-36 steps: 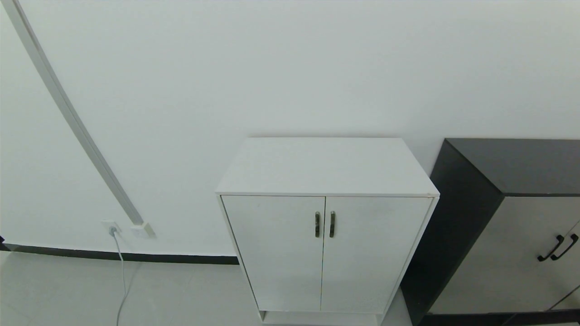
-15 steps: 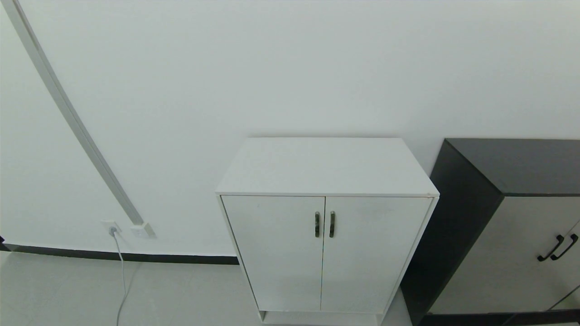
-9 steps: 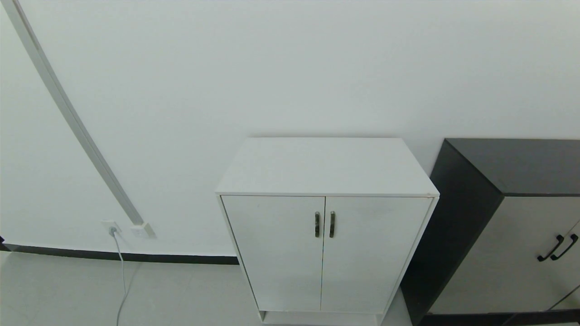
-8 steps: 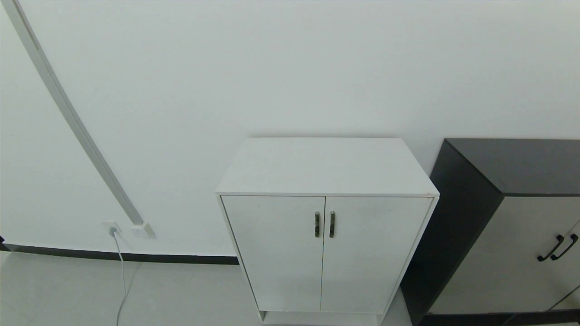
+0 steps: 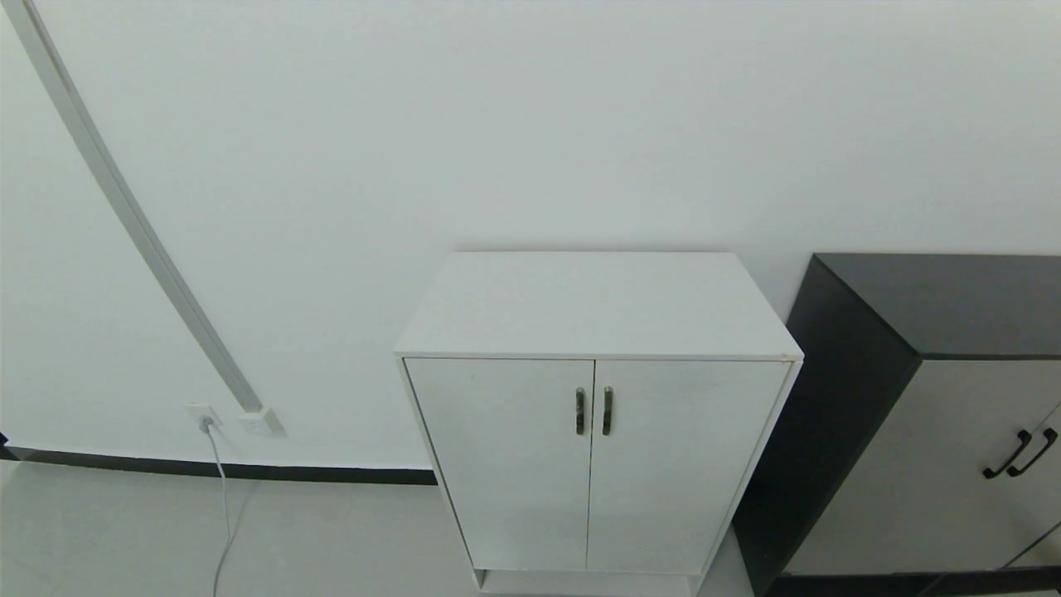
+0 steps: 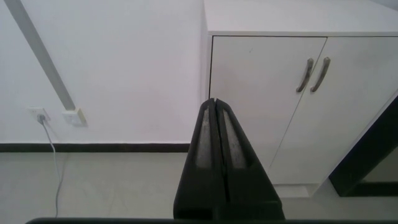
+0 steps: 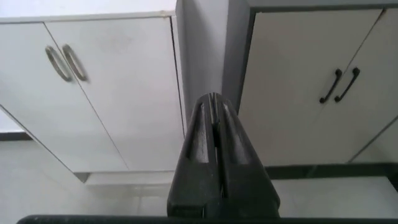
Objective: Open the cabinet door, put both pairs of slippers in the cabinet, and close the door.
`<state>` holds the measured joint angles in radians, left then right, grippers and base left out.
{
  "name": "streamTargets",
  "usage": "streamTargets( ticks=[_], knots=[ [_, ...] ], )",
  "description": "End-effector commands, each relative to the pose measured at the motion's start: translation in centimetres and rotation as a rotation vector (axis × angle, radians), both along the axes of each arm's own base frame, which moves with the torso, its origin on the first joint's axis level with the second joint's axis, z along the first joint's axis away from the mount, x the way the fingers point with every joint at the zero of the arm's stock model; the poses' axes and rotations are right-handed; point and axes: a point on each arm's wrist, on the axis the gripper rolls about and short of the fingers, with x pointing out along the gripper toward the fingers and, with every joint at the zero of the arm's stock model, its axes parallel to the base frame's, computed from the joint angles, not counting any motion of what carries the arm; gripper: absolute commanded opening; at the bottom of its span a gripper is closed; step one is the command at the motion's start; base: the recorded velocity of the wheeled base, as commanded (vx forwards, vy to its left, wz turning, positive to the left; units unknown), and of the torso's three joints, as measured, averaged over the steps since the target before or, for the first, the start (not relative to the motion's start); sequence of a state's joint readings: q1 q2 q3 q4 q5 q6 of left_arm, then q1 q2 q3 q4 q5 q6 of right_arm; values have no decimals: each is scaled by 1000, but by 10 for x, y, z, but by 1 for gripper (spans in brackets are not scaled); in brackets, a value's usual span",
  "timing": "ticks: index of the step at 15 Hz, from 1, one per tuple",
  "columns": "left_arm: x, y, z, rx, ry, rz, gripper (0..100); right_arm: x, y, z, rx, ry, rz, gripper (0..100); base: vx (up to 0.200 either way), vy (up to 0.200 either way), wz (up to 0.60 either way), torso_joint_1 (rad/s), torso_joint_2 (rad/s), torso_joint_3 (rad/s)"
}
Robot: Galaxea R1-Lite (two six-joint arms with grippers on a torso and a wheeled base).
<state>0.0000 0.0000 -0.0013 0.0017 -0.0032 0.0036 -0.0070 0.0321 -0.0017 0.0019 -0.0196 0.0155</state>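
Nothing had moved since the earlier frames: the head view held the same scene, and both doors [image 5: 593, 464] of the white cabinet [image 5: 597, 307] were shut. The cabinet stood on the pale floor [image 5: 331, 539] with its back to the white wall [image 5: 530, 124], just beside a black cabinet [image 5: 854, 398] on its right. It was a plain box of smooth, matte white board with a flat top and square edges. Its two tall door panels met at a thin centre seam, where a pair of slim, dark metal handles [image 5: 593, 411] hung upright side by side. The black cabinet had pale door fronts and curved black pulls [image 5: 1019, 453]. A grey conduit [image 5: 124, 207] ran slantwise down the wall to a socket [image 5: 203, 414], from which a light cable [image 5: 224, 514] trailed to the floor above a dark baseboard [image 5: 249, 471]. The left wrist view showed the left tool [image 6: 215, 106], black and wedge-shaped, its two fingers pressed flat together and holding nothing, well short of the left door. The right wrist view showed the right tool [image 7: 214, 99] closed the same way and also empty, in front of the narrow gap between the two cabinets.
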Motion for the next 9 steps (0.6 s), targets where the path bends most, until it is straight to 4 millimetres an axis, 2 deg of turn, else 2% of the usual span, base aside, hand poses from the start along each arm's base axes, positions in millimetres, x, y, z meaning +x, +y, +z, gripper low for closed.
streamTargets(
  ticks=[1,9],
  knots=[
    [0,0,0,4,1,0,0,-2,0,0,53,-38,0,0,0,0,0,0,0,0],
    [0,0,0,-1,1,2,0,-2,0,0,58,-39,-8,0,0,0,0,0,0,0]
  ],
)
